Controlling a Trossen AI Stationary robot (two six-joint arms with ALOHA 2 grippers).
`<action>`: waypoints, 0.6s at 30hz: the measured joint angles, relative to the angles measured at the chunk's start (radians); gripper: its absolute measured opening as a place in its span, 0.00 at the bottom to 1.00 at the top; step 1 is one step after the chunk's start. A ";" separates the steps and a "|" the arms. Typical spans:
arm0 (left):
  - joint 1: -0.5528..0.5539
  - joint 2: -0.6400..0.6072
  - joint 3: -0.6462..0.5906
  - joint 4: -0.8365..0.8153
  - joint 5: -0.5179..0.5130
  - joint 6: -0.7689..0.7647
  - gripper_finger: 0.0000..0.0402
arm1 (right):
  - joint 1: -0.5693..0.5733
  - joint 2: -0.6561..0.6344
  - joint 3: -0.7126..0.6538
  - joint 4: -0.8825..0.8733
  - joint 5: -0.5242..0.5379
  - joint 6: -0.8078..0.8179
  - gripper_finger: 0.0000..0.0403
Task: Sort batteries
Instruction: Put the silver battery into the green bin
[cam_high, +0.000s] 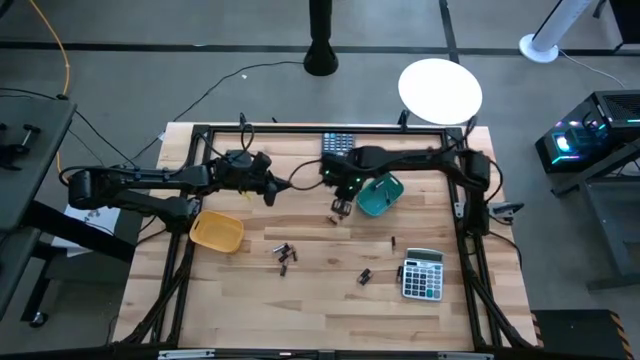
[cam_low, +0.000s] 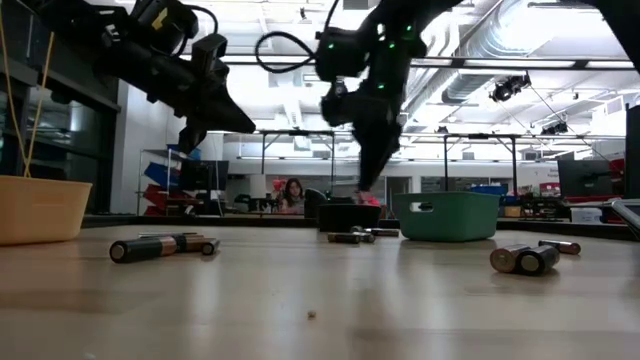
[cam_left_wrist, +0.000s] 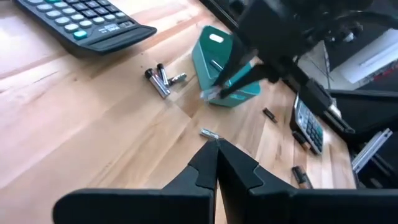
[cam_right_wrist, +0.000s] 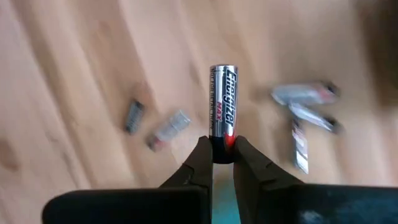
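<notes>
My right gripper (cam_high: 342, 206) hangs over the table just left of the teal tray (cam_high: 378, 196) and is shut on a silver and black battery (cam_right_wrist: 222, 99). My left gripper (cam_high: 270, 192) is shut and empty, above the table beyond the yellow tray (cam_high: 217, 231). Loose batteries lie on their sides on the wood: a few (cam_high: 284, 255) near the middle, a pair (cam_high: 365, 277) to the right, one (cam_high: 393, 241) by the grey calculator, and some (cam_left_wrist: 161, 79) under my right gripper. The low view shows both grippers, left (cam_low: 192, 132) and right (cam_low: 366, 190). My right gripper pinches the battery by one end (cam_right_wrist: 222, 140) between its two fingertips. The battery runs straight on from the fingers, along them. The fingers point down from above, and the battery hangs below them, clear of the table.
A dark calculator (cam_high: 338, 143) lies at the far edge and a grey calculator (cam_high: 422, 275) at the near right. The dark frame rails (cam_high: 466, 215) border the table. A person (cam_low: 293, 193) sits in the room behind.
</notes>
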 joint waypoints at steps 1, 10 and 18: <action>0.000 0.000 0.000 0.004 -0.001 -0.009 0.00 | -0.002 -0.016 0.000 -0.043 0.017 0.000 0.04; -0.015 0.000 0.000 0.102 0.000 -0.024 0.00 | -0.009 -0.093 -0.002 -0.346 0.122 0.024 0.04; -0.068 0.002 0.000 0.199 0.000 0.005 0.00 | -0.029 -0.107 -0.090 -0.379 0.124 0.052 0.11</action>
